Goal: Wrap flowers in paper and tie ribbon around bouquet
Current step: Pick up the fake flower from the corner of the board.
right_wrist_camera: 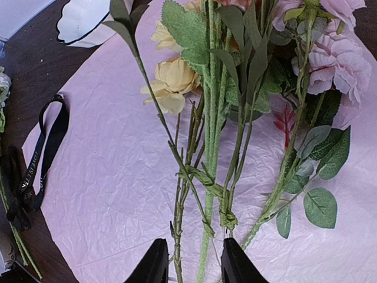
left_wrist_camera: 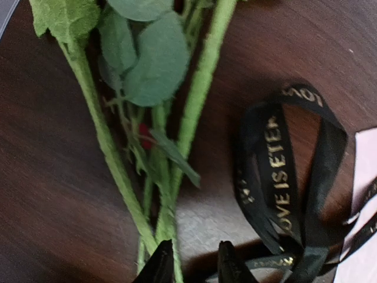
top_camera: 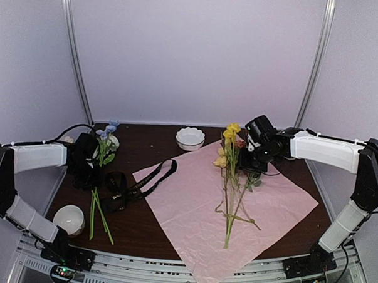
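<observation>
Top external view: left tool (left_wrist_camera: pixel 194 262) straddles the blue flowers (top_camera: pixel 97 206) on the dark worktop (top_camera: pixel 135 230); I cannot tell whether it grips them. The ribbon (top_camera: pixel 140 186) lies loose at the left edge of the paper (top_camera: pixel 191 235). Yellow flowers (top_camera: pixel 230 200) lie on that spread paper, with the right tool (right_wrist_camera: pixel 191 262) open astride their stems. Gathering, wrapping and tying all seem left to do.

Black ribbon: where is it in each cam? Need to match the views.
Top external: the ribbon is left of centre on the table, next to the paper.
Left wrist: ribbon fills the right half, looped, with gold lettering.
Right wrist: ribbon is at the left edge.
Shared landmark: the pink paper, beside the ribbon in each view.
</observation>
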Action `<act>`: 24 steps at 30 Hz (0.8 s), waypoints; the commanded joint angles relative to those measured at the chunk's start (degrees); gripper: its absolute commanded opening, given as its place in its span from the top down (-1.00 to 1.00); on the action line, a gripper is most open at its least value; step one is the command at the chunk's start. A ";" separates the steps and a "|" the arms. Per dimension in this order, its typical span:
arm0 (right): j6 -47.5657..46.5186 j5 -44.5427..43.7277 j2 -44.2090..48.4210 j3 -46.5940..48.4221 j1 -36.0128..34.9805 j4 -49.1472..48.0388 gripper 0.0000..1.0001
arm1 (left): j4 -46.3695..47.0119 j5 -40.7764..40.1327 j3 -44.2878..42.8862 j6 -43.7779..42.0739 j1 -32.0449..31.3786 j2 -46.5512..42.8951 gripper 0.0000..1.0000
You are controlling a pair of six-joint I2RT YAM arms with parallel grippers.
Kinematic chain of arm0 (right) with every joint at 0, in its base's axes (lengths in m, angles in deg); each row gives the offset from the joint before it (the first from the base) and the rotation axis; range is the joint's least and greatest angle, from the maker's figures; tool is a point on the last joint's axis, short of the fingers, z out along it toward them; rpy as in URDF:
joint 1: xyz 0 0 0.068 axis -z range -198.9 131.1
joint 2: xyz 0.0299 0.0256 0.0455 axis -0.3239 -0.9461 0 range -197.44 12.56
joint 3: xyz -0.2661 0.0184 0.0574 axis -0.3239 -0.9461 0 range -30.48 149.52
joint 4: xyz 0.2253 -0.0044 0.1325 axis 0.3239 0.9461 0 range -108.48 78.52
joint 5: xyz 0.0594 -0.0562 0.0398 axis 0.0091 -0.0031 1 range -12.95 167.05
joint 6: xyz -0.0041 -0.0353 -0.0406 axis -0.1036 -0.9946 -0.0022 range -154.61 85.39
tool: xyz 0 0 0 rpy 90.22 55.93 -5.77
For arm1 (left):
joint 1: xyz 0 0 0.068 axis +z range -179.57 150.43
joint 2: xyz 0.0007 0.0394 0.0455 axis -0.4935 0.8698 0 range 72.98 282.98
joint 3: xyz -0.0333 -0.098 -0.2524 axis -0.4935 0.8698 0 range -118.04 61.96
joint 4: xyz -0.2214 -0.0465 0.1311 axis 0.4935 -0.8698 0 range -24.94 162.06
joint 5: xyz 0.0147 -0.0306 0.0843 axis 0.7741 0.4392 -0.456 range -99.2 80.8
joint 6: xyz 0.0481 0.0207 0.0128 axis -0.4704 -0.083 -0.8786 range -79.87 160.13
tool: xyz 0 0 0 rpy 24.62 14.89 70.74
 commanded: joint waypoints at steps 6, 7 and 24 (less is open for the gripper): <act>-0.99 -0.70 0.18 0.55 -0.69 0.55 0.35 | -1.34 -3.95 8.56 8.71 -5.27 -15.17 0.53; -0.95 -0.53 0.08 0.52 -0.76 0.45 0.35 | -1.45 -4.97 9.37 8.64 -5.21 -15.53 0.54; -2.24 -0.79 -1.70 1.22 -0.78 2.44 0.35 | 4.02 -3.68 2.98 0.87 -4.44 -1.43 0.63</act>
